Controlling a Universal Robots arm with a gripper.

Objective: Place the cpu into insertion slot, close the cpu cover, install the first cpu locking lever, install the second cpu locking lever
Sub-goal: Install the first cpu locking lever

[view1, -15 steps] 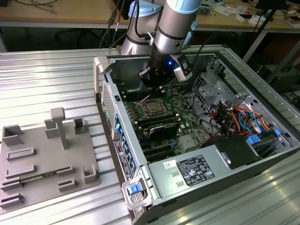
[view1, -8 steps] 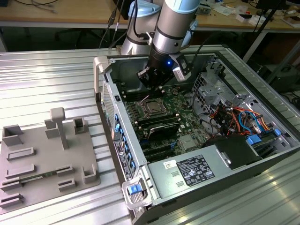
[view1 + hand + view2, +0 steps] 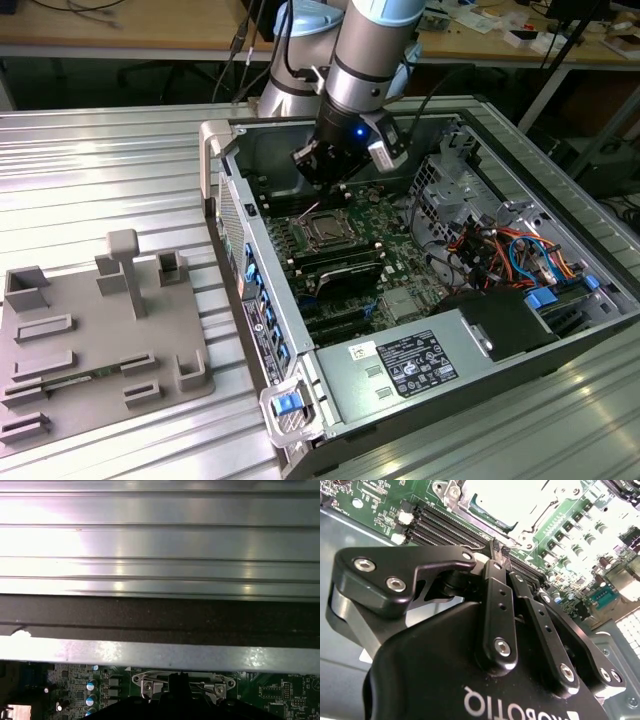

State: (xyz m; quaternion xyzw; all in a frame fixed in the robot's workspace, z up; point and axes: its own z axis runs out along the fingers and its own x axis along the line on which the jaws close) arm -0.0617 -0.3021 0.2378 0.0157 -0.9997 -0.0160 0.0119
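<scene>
Gripper (image 3: 499, 551) sits low inside the open computer case (image 3: 400, 370), just behind the insertion slot (image 3: 325, 232) on the green motherboard (image 3: 395, 262). Fingers (image 3: 492, 547) appear pressed together at the tips, with nothing visible between them. In the second wrist view the cpu cover (image 3: 520, 505) is washed out by glare; the cpu beneath cannot be made out
</scene>
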